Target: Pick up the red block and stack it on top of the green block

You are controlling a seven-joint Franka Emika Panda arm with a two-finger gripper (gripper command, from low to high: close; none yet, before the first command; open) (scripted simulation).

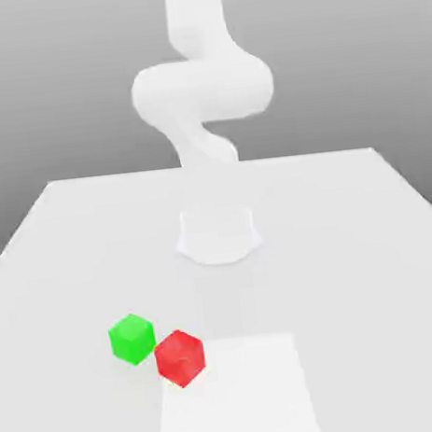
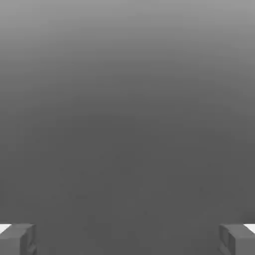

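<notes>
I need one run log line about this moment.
gripper: open, empty | red block: on table | green block: on table | stack: not made

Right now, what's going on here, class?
A single robot arm stands over a pale table, and its gripper is open with nothing between the fingers. Nothing is being handled at this moment. The red block and the green block sit close together on the table, so the red one is not yet stacked on the green one.
</notes>
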